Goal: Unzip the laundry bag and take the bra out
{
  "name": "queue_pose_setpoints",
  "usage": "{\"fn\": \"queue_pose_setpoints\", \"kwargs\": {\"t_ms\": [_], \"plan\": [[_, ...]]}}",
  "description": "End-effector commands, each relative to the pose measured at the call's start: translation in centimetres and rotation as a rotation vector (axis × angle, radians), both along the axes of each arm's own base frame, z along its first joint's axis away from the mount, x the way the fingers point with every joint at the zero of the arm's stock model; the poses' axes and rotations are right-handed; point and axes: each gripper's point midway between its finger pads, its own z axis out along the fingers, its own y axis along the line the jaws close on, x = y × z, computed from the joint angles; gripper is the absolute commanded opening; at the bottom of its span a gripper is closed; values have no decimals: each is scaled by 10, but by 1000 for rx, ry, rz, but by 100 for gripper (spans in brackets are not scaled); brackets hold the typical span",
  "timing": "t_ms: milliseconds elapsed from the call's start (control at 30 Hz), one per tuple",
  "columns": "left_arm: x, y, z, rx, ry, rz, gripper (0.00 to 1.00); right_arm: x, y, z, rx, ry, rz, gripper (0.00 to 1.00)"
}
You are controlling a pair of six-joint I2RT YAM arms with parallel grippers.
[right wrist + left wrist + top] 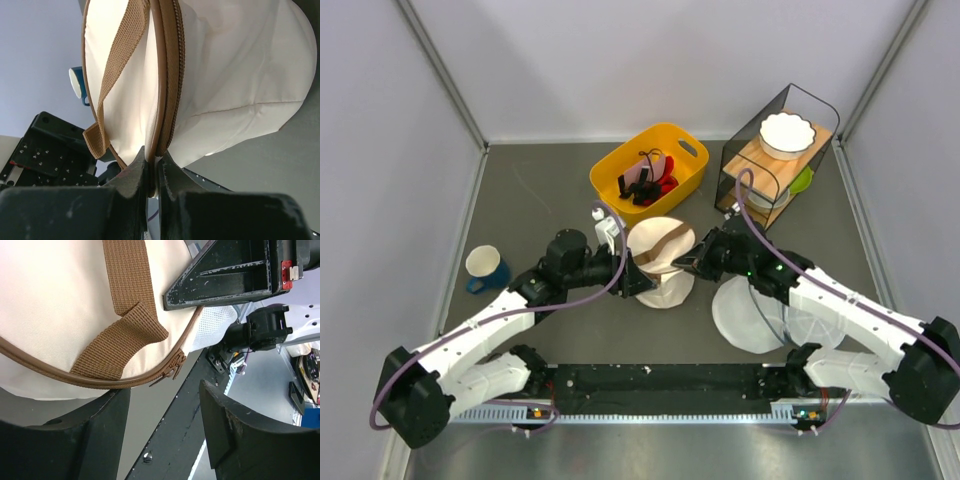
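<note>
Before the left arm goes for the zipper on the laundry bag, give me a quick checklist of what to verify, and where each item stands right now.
1. Hold on the laundry bag: ok, the right gripper is pinched shut on the brown zipper band.
2. Readiness of the left gripper: ok, open, nothing between its fingers.
3. Sight of the zipper pull: ok, just above the open fingers in the left wrist view, not grasped.
4. Opening: not ok, the zipper band is closed along every visible stretch.
5. Where the bra is: cannot tell, the bag's inside is hidden.
</note>
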Motion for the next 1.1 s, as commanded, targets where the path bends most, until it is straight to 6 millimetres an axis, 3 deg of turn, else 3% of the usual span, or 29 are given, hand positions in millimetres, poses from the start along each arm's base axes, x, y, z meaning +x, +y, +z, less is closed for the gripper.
{"fn": "queue_pose_setpoints", "kwargs": {"t_ms": [0,267,500,700,900,933,967,1000,1067], "plan": [[11,-7,20,-70,-115,2,62,7,0,36,65,-86,-14,0],[5,-9,10,-75,-89,-25,57,7,-2,32,66,-76,-22,0],[-4,-19,24,-180,-49,-74,51,7,1,28,59,-65,-11,0],[0,-17,27,-191,-59,-39,44,7,2,27,60,-62,-7,0],[7,-10,22,-130,-77,6,25,6,1,24,56,-58,-6,0],[9,-10,22,-120,-80,13,18,6,2,25,58,-60,-6,0],[10,-9,20,-105,-78,20,5,6,1,25,57,-59,-6,0],[13,-6,13,-71,-66,43,0,5,1,24,56,-60,-5,0],[16,-3,12,-50,-60,65,0,5,1,24,57,-57,-4,0]]}}
